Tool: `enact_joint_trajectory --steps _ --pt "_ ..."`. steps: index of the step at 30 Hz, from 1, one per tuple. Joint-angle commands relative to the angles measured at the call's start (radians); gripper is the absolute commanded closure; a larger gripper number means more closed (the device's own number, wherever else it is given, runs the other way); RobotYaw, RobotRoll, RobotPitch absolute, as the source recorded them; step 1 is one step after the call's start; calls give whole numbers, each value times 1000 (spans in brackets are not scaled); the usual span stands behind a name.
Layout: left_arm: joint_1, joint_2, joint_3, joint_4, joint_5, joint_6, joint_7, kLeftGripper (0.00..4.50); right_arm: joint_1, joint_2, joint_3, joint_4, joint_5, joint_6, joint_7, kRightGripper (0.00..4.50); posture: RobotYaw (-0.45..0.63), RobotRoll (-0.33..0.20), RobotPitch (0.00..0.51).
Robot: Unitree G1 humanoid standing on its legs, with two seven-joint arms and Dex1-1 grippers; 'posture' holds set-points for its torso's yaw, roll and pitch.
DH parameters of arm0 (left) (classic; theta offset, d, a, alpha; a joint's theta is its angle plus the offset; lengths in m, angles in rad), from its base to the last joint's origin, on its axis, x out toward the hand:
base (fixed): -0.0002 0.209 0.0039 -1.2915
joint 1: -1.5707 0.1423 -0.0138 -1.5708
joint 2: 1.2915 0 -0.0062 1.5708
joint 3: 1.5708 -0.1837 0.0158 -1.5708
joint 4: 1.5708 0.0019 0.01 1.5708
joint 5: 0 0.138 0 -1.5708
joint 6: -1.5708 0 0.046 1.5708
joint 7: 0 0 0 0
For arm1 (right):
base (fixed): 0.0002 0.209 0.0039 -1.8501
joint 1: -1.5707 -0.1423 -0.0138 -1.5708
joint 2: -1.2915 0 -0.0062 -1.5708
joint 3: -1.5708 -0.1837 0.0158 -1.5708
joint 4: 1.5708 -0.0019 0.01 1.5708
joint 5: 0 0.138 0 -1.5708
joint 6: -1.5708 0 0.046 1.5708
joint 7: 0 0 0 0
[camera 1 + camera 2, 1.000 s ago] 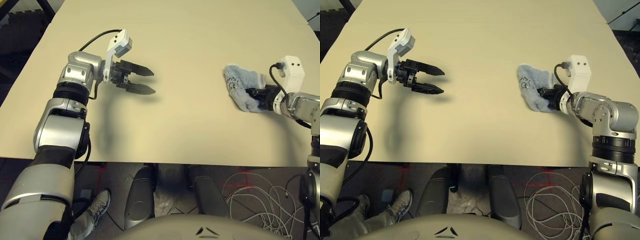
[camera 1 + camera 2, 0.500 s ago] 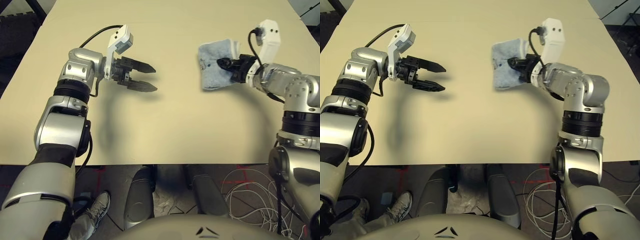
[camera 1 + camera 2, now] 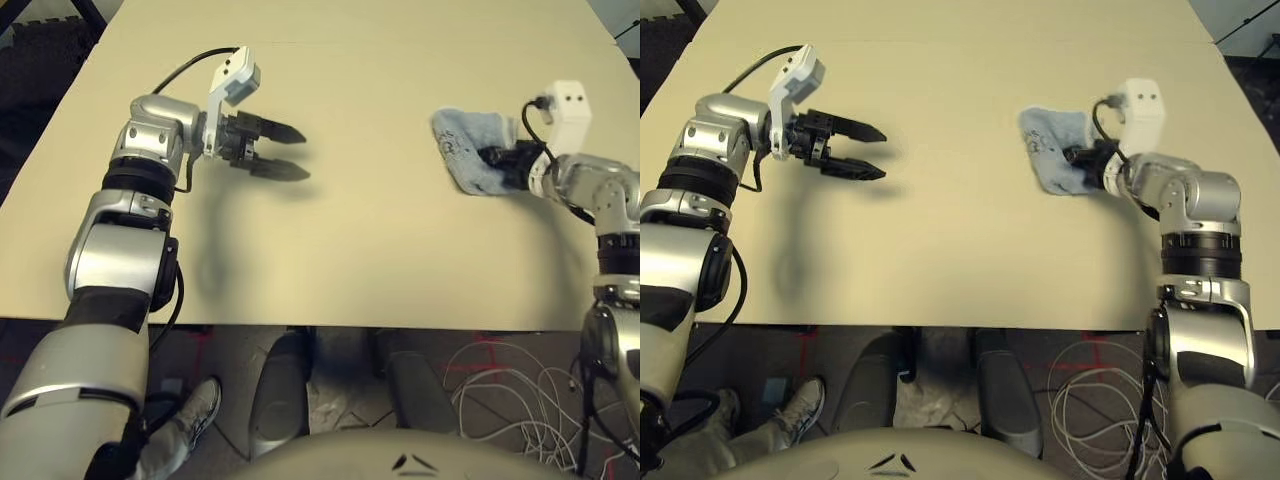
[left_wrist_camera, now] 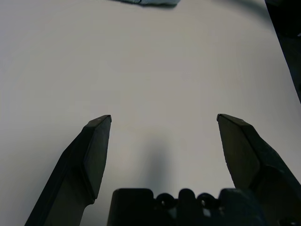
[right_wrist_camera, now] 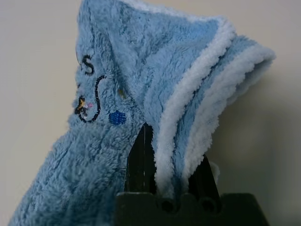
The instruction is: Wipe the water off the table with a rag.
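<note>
One fuzzy blue rag (image 5: 117,70), folded, white-edged, pinched by right end effector (image 5: 170,165).

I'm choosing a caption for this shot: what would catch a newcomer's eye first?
Probably the fluffy blue rag, pinched in the right gripper over the right-hand part of the big pale table. Next, the left gripper, its two black fingers spread wide with nothing between them, above the table's left side. After that, the tangle of white cables on the floor beyond the table's near edge.
</note>
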Motion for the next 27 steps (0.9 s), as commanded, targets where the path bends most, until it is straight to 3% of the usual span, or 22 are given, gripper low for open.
enact_joint_trajectory --steps 1,7,15,19,20,27 --pt "-13 4 16 20 24 -13 -8 0 -11 -28 4 95 -52 -57 0 4476 -55 0 277" --pt "-9 -2 30 20 32 -11 -8 0 -32 -12 12 116 -57 -73 34 4476 -56 0 281" --pt "8 -10 63 1 21 -2 26 0 -34 -34 9 102 -56 -89 81 1693 -48 0 264" --pt "14 -29 118 -2 1 -28 109 0 -48 -46 -20 107 -65 -173 69 223 -46 0 257" --pt "12 -38 136 4 -2 -42 145 0 -49 -47 -20 107 -74 -214 68 26 -45 0 254" --pt "1 -105 270 94 -7 -226 519 0 -113 -37 -57 218 -120 -488 -17 26 -32 0 262"
